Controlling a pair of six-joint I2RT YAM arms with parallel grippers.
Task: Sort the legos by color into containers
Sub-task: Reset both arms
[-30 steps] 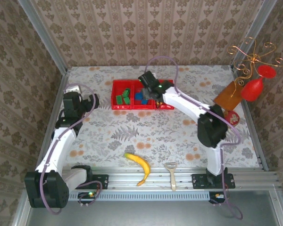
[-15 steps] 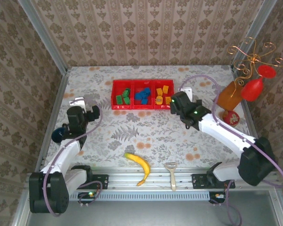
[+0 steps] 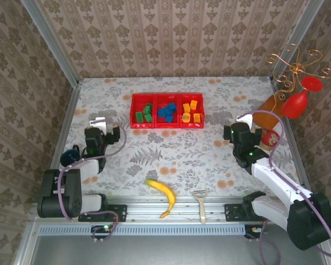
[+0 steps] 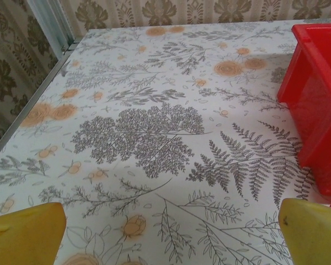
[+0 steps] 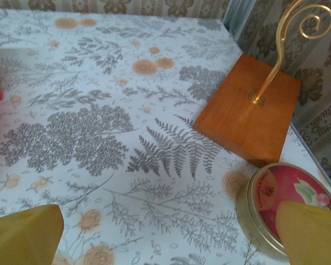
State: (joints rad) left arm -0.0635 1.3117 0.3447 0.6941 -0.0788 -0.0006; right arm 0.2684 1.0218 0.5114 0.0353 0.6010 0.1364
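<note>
Three compartments of the red tray [image 3: 166, 126] each hold one colour: green legos [image 3: 145, 113] in the left one, blue legos [image 3: 166, 112] in the middle, orange legos [image 3: 191, 111] in the right. All lie inside the walls, and none is mixed so far as the top view resolves. You may judge the sort complete, since no brick is to be seen loose on the table [image 3: 182, 157]. That would account for the arms' placement: both stand well apart from the tray, presumably so as not to disturb it. Your left gripper [image 4: 168, 234] sits low near the table's left edge, its arm folded back tight toward its base, and the wrist view has the tray's end wall to its right. Its jaws are spread wide, with bare table between them. Your right gripper [image 5: 165, 237] is held well above the table at the right side, its arm likewise folded, just beside a round tin [image 5: 267, 207] and near a wooden block [image 5: 251, 107]. Its jaws are also spread wide and carry nothing.
</note>
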